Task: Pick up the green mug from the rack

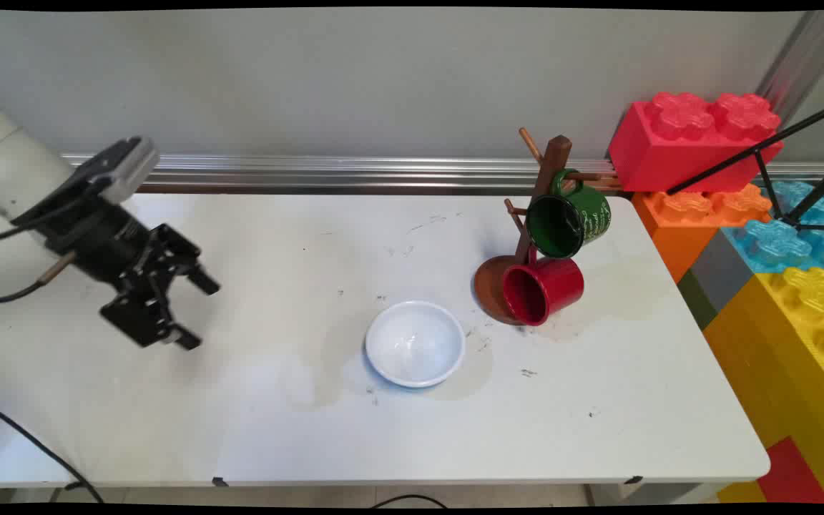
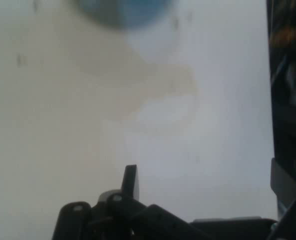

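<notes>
Gripper [image 1: 194,315] apparently spread wide, tilted downward, holding nothing

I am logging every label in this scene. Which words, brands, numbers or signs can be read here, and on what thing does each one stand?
No text can be read.
Green mug on the wooden mug tree: pale lettering on its side, too small to read.
Red mug, white bowl, gripper: no markings visible.
</notes>
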`<state>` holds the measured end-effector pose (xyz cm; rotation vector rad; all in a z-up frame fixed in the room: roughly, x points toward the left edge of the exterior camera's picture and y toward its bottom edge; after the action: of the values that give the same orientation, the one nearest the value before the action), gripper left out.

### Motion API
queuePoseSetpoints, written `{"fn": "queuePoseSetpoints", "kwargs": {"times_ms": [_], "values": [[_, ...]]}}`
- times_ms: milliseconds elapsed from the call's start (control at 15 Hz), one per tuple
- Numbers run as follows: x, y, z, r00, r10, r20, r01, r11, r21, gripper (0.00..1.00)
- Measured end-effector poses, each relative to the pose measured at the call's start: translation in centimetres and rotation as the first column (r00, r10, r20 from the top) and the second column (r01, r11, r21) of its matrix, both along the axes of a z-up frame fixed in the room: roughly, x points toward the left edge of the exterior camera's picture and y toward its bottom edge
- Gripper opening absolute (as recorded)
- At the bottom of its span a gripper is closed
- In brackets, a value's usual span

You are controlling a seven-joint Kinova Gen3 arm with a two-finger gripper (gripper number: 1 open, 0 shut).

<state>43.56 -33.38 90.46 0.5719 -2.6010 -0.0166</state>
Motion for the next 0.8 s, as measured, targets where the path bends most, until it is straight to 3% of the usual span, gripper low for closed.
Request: {"fn": "queuePoseSetpoints", "kwargs": {"times_ms": [200, 467, 800], "values": [[-1.4, -0.8, 1.0, 0.993, 0.026, -0.116, -0.031, 0.999, -0.040, 1.00], [-3.4, -2.1, 2.6, 0.958, 0.055, -0.280, -0.084, 0.992, -0.091, 1.00], [-4.8, -3.1, 3.7, 0.917, 0.069, -0.393, -0.129, 0.984, -0.127, 1.00]]}}
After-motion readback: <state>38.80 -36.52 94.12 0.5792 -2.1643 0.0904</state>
